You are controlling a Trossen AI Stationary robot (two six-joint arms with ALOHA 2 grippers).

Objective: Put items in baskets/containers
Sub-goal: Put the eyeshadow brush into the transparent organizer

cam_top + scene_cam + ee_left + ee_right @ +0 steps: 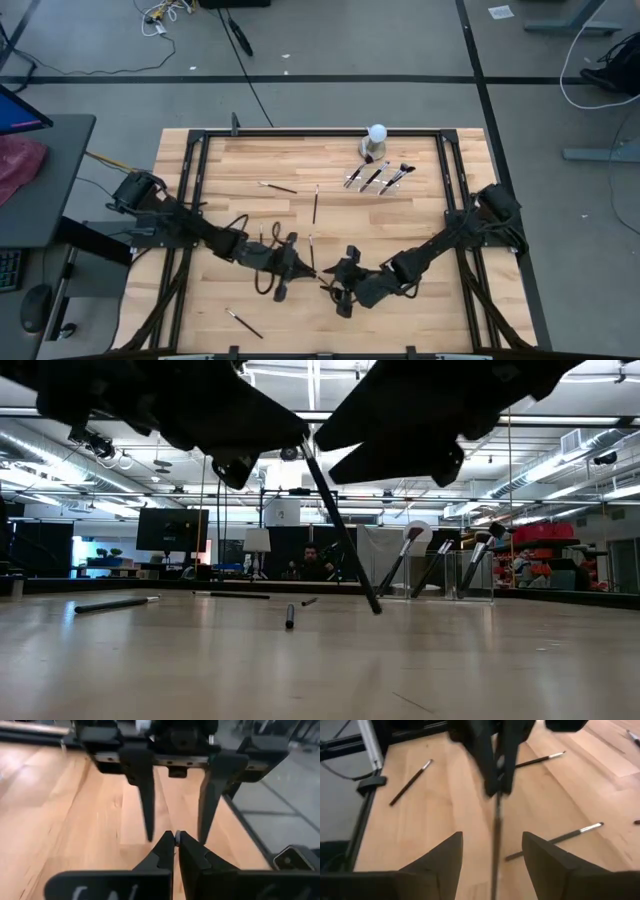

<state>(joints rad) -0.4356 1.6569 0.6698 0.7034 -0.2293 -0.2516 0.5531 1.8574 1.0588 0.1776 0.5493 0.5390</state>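
Left gripper point(497, 770) is pinching one brush point(340, 530) mid-air over the table's point(200, 190) front-middle, brush hanging tilted. Right gripper point(492, 857) is sitting spread wide around the shaft, gripping nothing. Risk: the thin pinch slipping or the brush swinging, dropping short of the clear tray point(378, 178) at the far edge.

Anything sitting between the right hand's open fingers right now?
Yes: the brush gripped by the left hand hangs in the gap of the right hand, touching neither finger; right wrist view shows it.
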